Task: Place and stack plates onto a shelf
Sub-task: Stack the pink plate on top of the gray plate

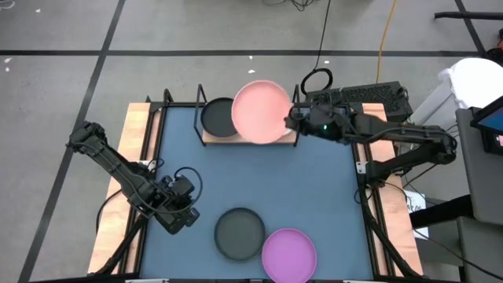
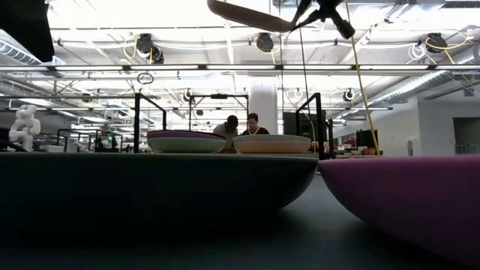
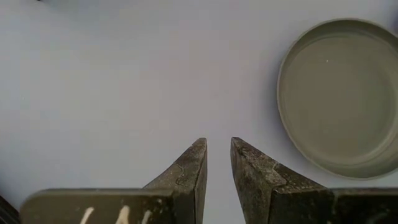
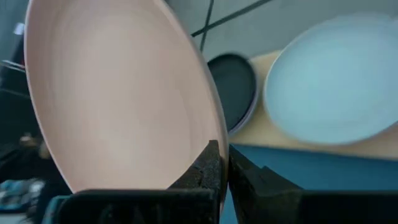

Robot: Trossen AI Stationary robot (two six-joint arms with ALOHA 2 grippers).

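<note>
One pink plate [image 1: 262,111] is pinched by its rim in the right fingers [image 1: 289,120] over the shelf [image 1: 211,138]; looks stiff, light, slippery. Left fingers [image 1: 191,222] hang slightly apart, empty.

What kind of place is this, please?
Probably a robotics lab or workshop: two people sit at benches beyond the table, a white robot figure stands at the side, and bare pipes and strip lights cross the ceiling.

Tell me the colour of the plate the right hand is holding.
Pink plate, clearest in the high view, pinched at its rim by the right hand.
</note>
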